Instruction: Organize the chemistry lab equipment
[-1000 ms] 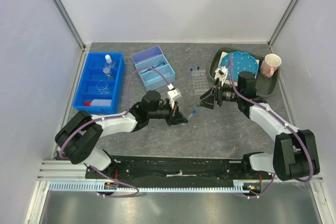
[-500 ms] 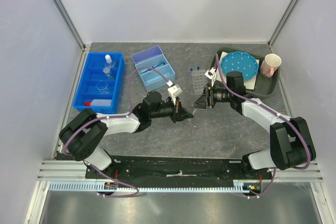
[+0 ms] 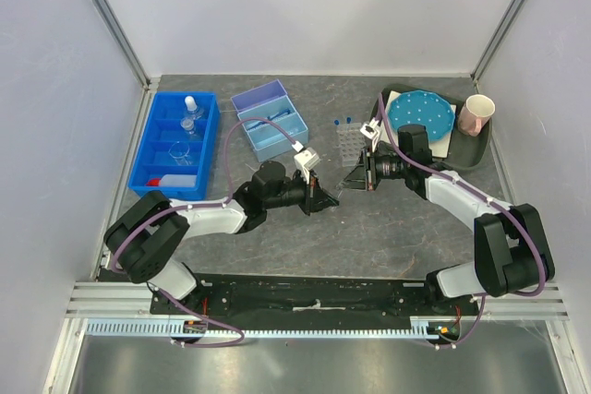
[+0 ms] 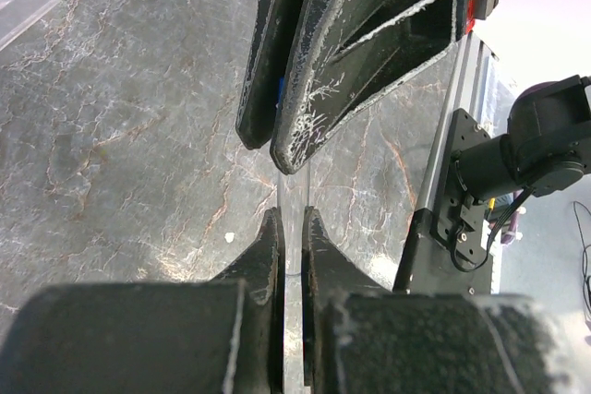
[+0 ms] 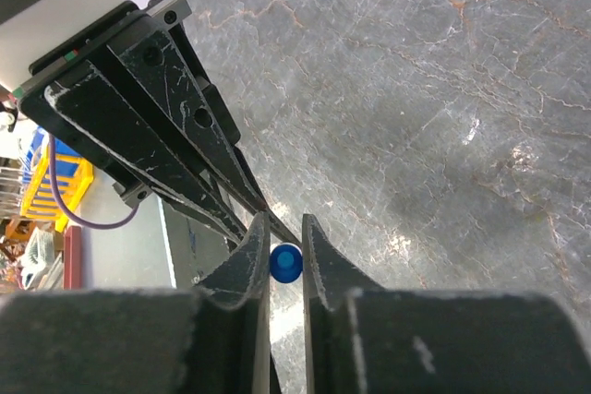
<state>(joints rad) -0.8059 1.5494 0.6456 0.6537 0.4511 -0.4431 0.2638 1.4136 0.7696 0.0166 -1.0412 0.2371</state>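
Pincers meet tip to tip just on the near side of the clear plastic tube rack on the grey stone-patterned worktop. The right pincer is narrowed to a slit, clamped on the blue cap of one blue-capped clear tube. The left pincer, fingers almost touching, grips the same tube's clear body. Two more blue-capped tubes stand at the rack's far end, making three. Far left of the rack, one blue compartment bin holds one white squeeze bottle with red nozzle.
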